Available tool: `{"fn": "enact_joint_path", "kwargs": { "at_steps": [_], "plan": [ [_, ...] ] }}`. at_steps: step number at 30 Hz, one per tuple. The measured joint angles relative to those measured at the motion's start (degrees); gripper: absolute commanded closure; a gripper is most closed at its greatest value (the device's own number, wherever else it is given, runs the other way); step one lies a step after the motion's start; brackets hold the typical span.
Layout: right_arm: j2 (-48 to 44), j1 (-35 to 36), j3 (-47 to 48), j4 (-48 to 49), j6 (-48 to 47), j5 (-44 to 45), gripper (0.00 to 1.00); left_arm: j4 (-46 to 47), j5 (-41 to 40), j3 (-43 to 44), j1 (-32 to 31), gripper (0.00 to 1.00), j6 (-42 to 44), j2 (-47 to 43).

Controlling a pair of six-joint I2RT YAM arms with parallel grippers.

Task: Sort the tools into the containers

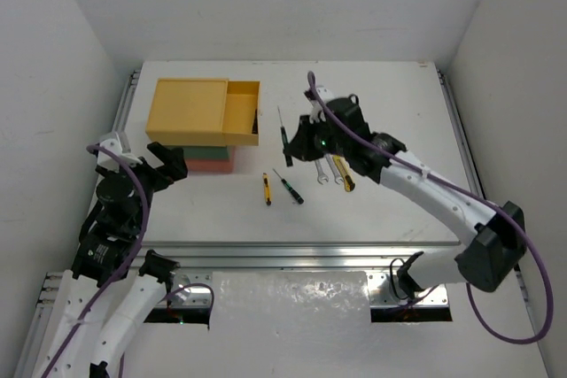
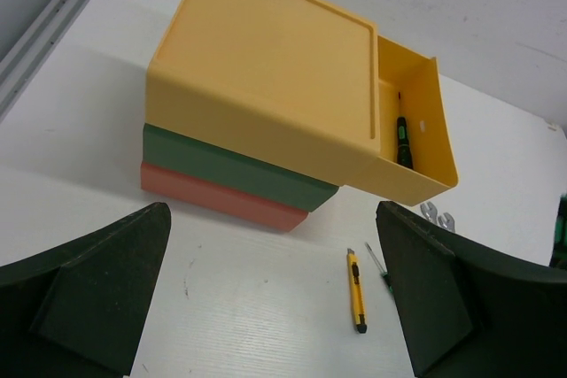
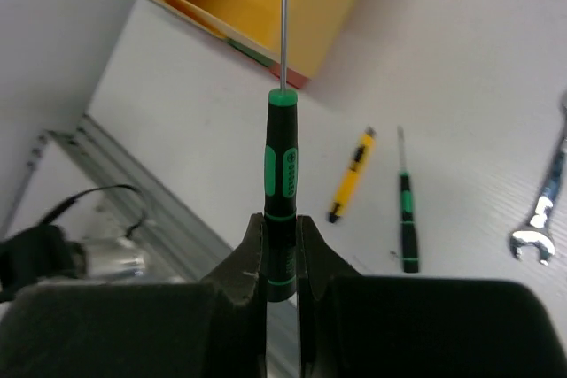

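Three walls of plain white board close in one white, matte table (image 1: pixel 390 104), with a ribbed aluminium rail (image 1: pixel 292 254) along its near edge.

Item 1: stack of containers, far left of the table. Smooth moulded plastic, shallow and rectangular: yellow box (image 1: pixel 186 111) on top, dark green box (image 2: pixel 221 161) in the middle, red-orange box (image 2: pixel 213 196) at the bottom. The yellow drawer (image 1: pixel 241 112) is slid out to the right and holds one black-and-green screwdriver (image 2: pixel 401 139).

Item 2: right gripper (image 3: pixel 281 227), jaws clamped on the handle end of a second black-and-green screwdriver (image 3: pixel 282 165). Its thin steel shaft points away from the wrist toward the open drawer. In the top view the tool is just right of the drawer and above the table.

Item 3: left gripper (image 1: pixel 173 161), dark fingers spread wide and holding nothing, near the left side of the stack and apart from it.

Item 4: loose tools flat on the table, in front of and to the right of the stack:
- a slim yellow-and-black utility knife (image 1: pixel 267 189)
- a third black-and-green screwdriver (image 1: pixel 290 187), just beside the knife
- two silver open-end wrenches (image 1: pixel 322 172), under the right arm
- a second yellow-and-black utility knife, next to the wrenches
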Motion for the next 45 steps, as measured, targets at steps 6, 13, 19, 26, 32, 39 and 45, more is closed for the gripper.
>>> {"fn": "enact_joint_path", "kwargs": {
  "at_steps": [6,13,19,26,32,39,45],
  "plan": [
    [19.17,0.11,29.07,0.20,3.19,-4.52,0.89,0.00,0.42,0.00,0.00,0.00,0.02,1.95],
    [38.16,0.09,53.53,-8.98,4.22,-5.97,0.63,0.02,1.09,0.00,-0.02,0.00,0.04,2.34],
    [42.95,0.11,57.68,-15.67,1.84,-6.14,0.42,0.04,2.12,0.00,-0.02,0.00,0.07,2.36],
    [27.74,0.11,40.98,-14.88,-6.58,-3.45,0.50,0.04,2.80,0.00,-0.09,0.00,0.09,2.69],
    [0.07,0.52,3.50,-7.76,-11.10,-0.24,0.54,0.09,2.99,-0.02,-0.13,0.00,0.11,2.89],
    [4.74,2.19,-8.63,-5.18,-12.63,4.33,0.55,0.11,3.61,-0.02,-0.13,0.00,0.26,5.57],
    [15.78,3.37,-8.37,-2.71,-13.18,7.43,0.57,0.09,3.63,-0.02,-0.13,0.00,0.26,6.19]
  ]
}}
